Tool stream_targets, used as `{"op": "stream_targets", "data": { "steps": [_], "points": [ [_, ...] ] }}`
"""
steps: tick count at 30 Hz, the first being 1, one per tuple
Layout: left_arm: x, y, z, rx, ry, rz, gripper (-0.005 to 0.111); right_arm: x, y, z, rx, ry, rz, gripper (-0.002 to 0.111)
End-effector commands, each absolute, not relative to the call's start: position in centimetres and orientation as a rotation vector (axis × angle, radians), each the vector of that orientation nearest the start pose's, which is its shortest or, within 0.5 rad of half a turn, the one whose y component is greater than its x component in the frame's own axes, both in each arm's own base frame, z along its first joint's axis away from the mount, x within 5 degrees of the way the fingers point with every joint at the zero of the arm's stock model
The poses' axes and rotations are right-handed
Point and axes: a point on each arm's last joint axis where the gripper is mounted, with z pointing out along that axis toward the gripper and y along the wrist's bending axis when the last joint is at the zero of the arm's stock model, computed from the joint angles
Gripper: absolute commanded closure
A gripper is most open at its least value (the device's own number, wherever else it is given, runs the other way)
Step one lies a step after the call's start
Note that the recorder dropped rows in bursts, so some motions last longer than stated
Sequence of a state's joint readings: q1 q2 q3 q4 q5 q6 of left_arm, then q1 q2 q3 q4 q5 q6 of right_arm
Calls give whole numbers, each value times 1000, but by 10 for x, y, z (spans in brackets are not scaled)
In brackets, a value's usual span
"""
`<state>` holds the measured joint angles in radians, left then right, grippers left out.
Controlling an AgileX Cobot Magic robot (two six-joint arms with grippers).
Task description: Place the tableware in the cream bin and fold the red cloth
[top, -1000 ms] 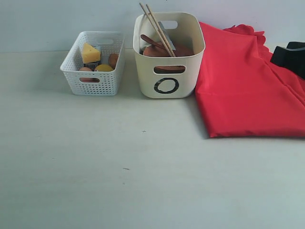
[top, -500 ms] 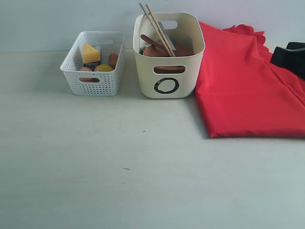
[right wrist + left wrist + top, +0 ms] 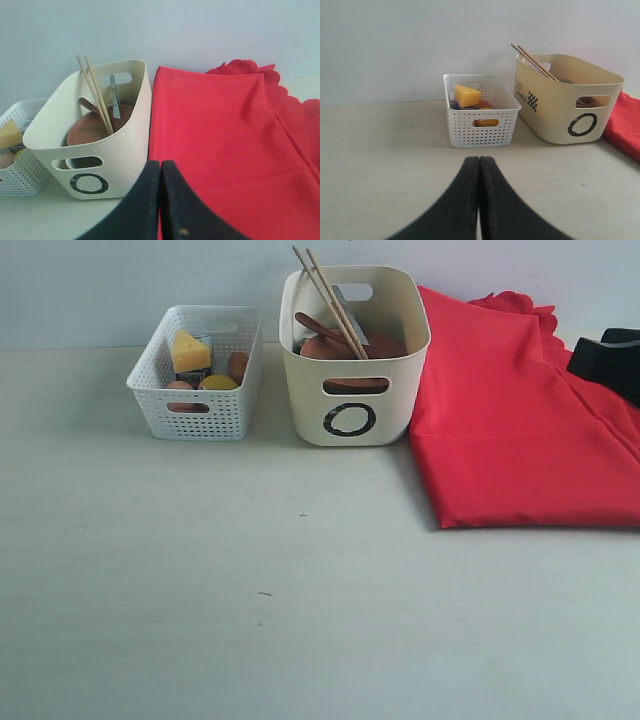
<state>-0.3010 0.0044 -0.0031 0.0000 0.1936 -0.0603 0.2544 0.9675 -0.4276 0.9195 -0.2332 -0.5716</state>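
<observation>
Evidently the large bright red fabric cloth with the scalloped edge lies folded flat, its straight side touching the tall cream plastic bin. The bin holds the round brown plate, with the thin wooden chopsticks leaning over the rim, so both jobs look done. Open room spans the pale table in front. The left gripper and right gripper are closed, holding nothing.
</observation>
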Motion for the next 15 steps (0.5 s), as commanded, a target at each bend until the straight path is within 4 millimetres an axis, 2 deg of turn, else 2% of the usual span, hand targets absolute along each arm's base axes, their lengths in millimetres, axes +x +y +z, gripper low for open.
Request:
{"op": "stream_targets", "data": {
  "steps": [1,11,15],
  "points": [
    [53,-17,195,200,1679,-277,106,189,32,260,187,1869,225,108],
    [53,-17,195,200,1679,-277,106,189,32,260,195,1871,233,108],
    [53,-17,195,200,1679,-277,106,184,38,259,30,1892,221,108]
  ]
}}
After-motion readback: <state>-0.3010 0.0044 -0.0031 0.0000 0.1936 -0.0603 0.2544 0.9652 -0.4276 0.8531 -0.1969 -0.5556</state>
